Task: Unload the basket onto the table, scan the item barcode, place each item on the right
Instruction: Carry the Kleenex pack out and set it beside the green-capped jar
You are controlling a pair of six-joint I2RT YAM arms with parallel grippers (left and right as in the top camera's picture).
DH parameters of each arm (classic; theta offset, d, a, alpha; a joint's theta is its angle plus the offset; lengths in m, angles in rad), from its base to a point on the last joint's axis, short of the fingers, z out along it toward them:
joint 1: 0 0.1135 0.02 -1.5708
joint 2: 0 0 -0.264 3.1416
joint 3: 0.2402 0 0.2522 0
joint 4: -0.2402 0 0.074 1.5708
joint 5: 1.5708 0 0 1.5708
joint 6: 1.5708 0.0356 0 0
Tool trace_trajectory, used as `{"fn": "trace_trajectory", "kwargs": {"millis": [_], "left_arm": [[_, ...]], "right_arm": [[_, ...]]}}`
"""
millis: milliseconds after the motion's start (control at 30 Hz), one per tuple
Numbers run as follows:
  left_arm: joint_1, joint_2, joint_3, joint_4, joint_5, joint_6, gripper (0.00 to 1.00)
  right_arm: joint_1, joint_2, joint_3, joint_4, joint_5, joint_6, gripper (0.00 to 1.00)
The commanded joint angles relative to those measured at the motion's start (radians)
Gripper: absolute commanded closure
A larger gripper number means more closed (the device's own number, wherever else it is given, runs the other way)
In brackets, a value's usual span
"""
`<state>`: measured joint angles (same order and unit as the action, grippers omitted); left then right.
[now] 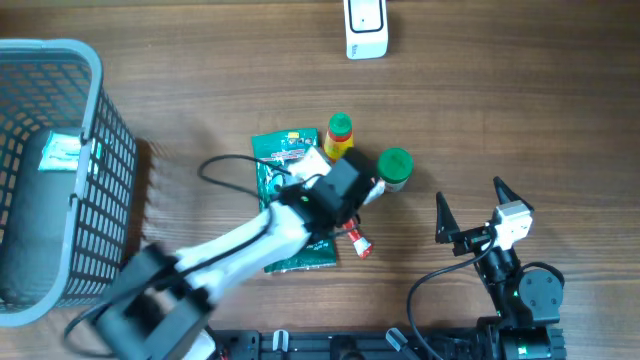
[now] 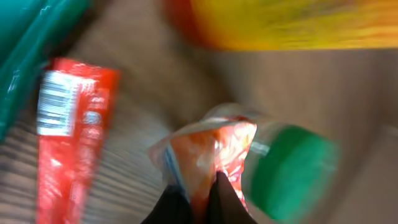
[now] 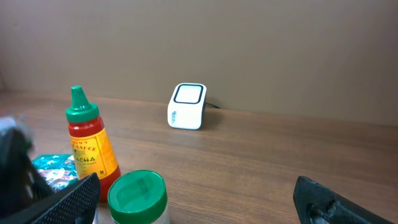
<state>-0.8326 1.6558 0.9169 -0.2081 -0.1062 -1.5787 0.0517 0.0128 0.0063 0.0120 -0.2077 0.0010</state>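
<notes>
My left gripper (image 2: 198, 202) is shut on the edge of a small orange, clear-plastic packet (image 2: 208, 152), pinched between its dark fingers. In the overhead view this gripper (image 1: 366, 193) sits among the items, just left of a green-lidded jar (image 1: 393, 167). A red sachet with a white barcode label (image 2: 69, 134) lies to the left of the held packet. The white barcode scanner (image 1: 365, 28) stands at the far edge of the table, also visible as the scanner (image 3: 187, 106) in the right wrist view. My right gripper (image 1: 470, 208) rests open and empty at the near right.
A sriracha bottle (image 1: 338, 138) with a green cap and a green foil packet (image 1: 287, 150) lie beside the left gripper. A small red sachet (image 1: 358, 243) lies nearer the front. A grey mesh basket (image 1: 95, 120) stands at the left.
</notes>
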Motion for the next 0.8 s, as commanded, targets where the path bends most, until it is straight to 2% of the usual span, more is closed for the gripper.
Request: {"fn": "trace_trajectory", "kwargs": {"millis": [0, 33, 100, 133, 167, 300, 400, 467, 533, 600, 700, 767], "left_arm": [[-0.029, 0.080, -0.010, 0.008, -0.005, -0.057, 0.91], [-0.029, 0.080, -0.010, 0.011, 0.035, -0.056, 0.64], [-0.026, 0.065, -0.010, 0.014, 0.085, -0.048, 0.48], [-0.022, 0.046, -0.009, 0.015, 0.091, -0.019, 0.27], [-0.018, 0.022, -0.007, 0.015, 0.090, 0.027, 0.00], [-0.015, -0.134, -0.006, 0.013, 0.086, 0.177, 0.00], [-0.016, -0.292, -0.006, -0.033, 0.022, 0.294, 0.00], [-0.016, -0.416, -0.006, -0.106, -0.058, 0.387, 0.00], [-0.015, -0.554, -0.006, -0.190, -0.200, 0.504, 0.00], [-0.008, -0.666, -0.005, -0.216, -0.352, 0.655, 0.00], [0.039, -0.776, 0.020, -0.223, -0.472, 0.835, 0.00], [0.128, -0.845, 0.074, -0.231, -0.549, 0.959, 0.00]], "right_arm": [[0.005, -0.008, -0.001, 0.003, 0.006, -0.009, 0.00], [0.005, -0.008, -0.001, 0.003, 0.006, -0.008, 0.00], [0.005, -0.008, -0.001, 0.003, 0.006, -0.009, 0.00], [0.005, -0.008, -0.001, 0.003, 0.005, -0.009, 0.00], [0.005, -0.008, -0.001, 0.003, 0.006, -0.008, 0.00], [0.005, -0.008, -0.001, 0.003, 0.005, -0.009, 0.01], [0.005, -0.008, -0.001, 0.003, 0.006, -0.008, 0.00], [0.005, -0.008, -0.001, 0.003, 0.006, -0.009, 0.00], [0.005, -0.008, -0.001, 0.003, 0.005, -0.009, 0.00], [0.005, -0.008, -0.001, 0.003, 0.005, -0.009, 0.01], [0.005, -0.008, -0.001, 0.003, 0.006, -0.009, 0.00], [0.005, -0.008, -0.001, 0.003, 0.005, -0.009, 0.00]]}}
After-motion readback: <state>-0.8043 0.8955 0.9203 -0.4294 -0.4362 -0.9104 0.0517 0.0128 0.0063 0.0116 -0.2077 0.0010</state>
